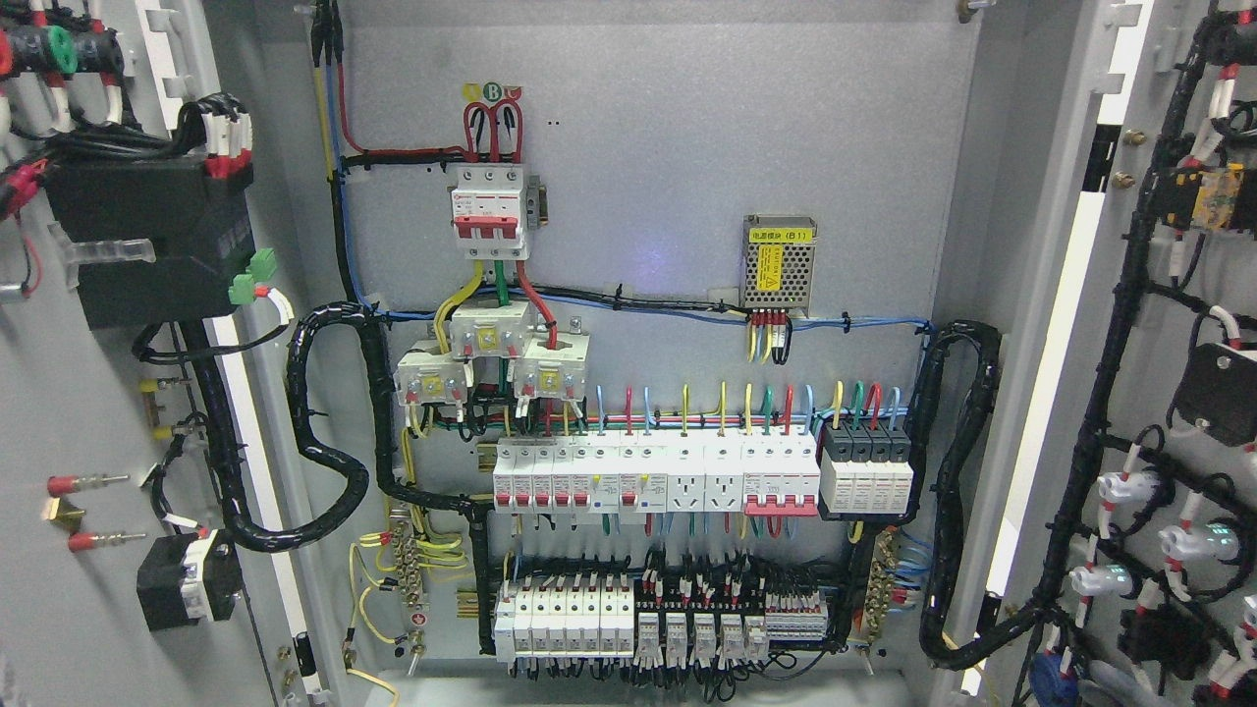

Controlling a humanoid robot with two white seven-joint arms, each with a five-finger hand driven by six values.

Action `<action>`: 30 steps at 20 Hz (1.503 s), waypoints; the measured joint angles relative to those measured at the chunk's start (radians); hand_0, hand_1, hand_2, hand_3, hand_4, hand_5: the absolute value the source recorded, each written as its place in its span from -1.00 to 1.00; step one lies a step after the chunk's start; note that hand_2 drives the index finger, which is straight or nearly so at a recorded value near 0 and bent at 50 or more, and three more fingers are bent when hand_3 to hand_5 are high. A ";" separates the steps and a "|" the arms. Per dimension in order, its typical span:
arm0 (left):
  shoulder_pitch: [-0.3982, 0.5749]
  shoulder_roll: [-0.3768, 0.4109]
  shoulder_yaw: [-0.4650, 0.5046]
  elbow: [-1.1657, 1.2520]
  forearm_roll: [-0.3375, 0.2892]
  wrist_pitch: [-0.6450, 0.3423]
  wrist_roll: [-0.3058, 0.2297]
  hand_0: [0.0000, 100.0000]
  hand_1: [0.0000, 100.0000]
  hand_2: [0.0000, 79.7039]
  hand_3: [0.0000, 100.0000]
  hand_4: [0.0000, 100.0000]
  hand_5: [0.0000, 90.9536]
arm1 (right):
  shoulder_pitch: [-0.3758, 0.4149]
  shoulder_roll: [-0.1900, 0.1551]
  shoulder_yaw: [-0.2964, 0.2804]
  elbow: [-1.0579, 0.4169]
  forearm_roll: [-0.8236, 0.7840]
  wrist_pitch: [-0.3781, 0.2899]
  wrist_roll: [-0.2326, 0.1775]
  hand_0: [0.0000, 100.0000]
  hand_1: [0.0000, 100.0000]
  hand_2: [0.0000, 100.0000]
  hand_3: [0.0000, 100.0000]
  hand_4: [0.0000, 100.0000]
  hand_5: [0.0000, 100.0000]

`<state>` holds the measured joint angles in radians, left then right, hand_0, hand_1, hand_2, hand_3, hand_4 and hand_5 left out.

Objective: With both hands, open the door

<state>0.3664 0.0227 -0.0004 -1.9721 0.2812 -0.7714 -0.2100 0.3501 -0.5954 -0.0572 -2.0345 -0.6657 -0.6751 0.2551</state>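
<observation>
We are looking straight into an electrical cabinet with both of its doors swung wide: the left door (88,412) is filling the left edge of the view and the right door (1169,373) is filling the right edge, each showing us its inner face. Neither of our hands is showing anywhere in the view, so we cannot tell whether the fingers are spread, curled or gripping anything. On the grey back panel (668,147) a red-and-white main breaker (485,212) is sitting high and left of centre, with red wires running up from it. To its right, well apart, a small perforated metal power supply (779,263) with a yellow label is hanging above a bundle of coloured leads. Below the breaker, three white current transformers (491,363) are clustering together. A long row of white breakers and sockets (656,477) is stretching across the middle, ending beside a black-and-white block (865,462) on its right. A lower row of breakers and relays (648,619) is running near the cabinet floor. Thick black corrugated conduit (329,432) is looping from the left door into the cabinet, and a matching conduit (957,491) is curving toward the right door. A black box (147,245) is sitting on the left door's inner face, and black wiring harnesses (1110,393) are crossing the right door's.
</observation>
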 measured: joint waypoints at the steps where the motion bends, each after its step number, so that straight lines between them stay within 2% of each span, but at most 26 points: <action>1: 0.000 0.002 0.008 -0.001 0.008 0.000 0.001 -0.76 -0.22 -1.00 -1.00 -1.00 -1.00 | 0.001 0.000 -0.004 0.004 -0.001 0.000 0.000 -0.76 -0.22 -1.00 -1.00 -1.00 -1.00; 7: 0.006 0.023 0.065 -0.005 0.074 0.000 -0.004 -0.76 -0.22 -1.00 -1.00 -1.00 -1.00 | 0.006 0.002 -0.034 0.037 -0.006 0.000 0.000 -0.76 -0.22 -1.00 -1.00 -1.00 -1.00; 18: 0.004 0.131 0.214 0.055 0.264 0.000 -0.004 -0.76 -0.22 -1.00 -1.00 -1.00 -1.00 | 0.039 0.008 -0.092 0.078 -0.047 -0.010 -0.001 -0.76 -0.22 -1.00 -1.00 -1.00 -1.00; 30: -0.062 0.269 0.350 0.220 0.404 0.000 -0.005 -0.76 -0.22 -1.00 -1.00 -1.00 -1.00 | 0.119 0.007 -0.141 0.074 -0.099 -0.091 0.004 -0.76 -0.22 -1.00 -1.00 -1.00 -1.00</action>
<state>0.3046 0.2918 0.3497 -1.7517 0.6855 -0.7717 -0.2148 0.4693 -0.5888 -0.1981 -1.9603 -0.7652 -0.7660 0.2593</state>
